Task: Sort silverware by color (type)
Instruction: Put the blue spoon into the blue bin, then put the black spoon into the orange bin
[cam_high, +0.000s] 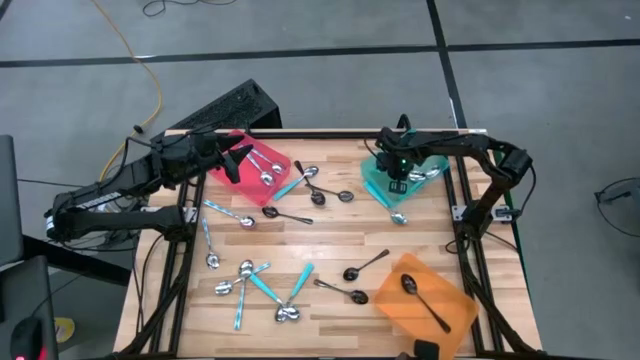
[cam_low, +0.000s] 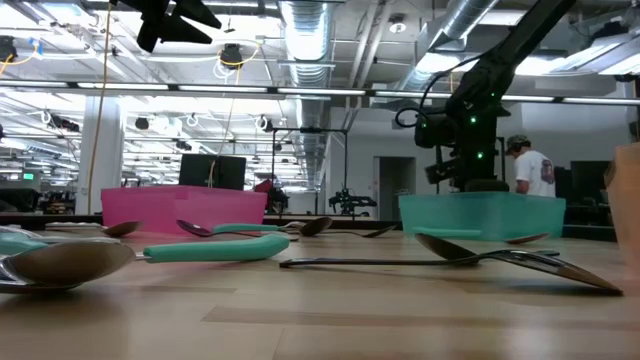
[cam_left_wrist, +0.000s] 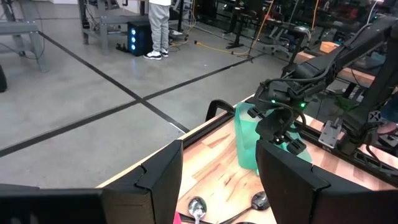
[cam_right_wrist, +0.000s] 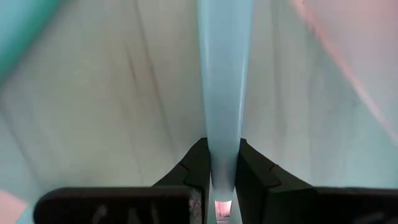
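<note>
On the left, our left gripper (cam_high: 238, 160) hangs over the red tray (cam_high: 262, 152) with its fingers partly open and nothing in them, so it just waits. On the right, our right gripper (cam_high: 398, 178) is down in the teal tray (cam_high: 375, 185), pinching a teal-handled spoon (cam_right_wrist: 224, 81) whose long handle points straight out from the fingers, so we think letting go here drops it in the right tray. Only the right wrist view shows this pinch; from above the arm hides it, but there we see many spoons (cam_high: 265, 282) lying loose on the table (cam_high: 330, 245).
</note>
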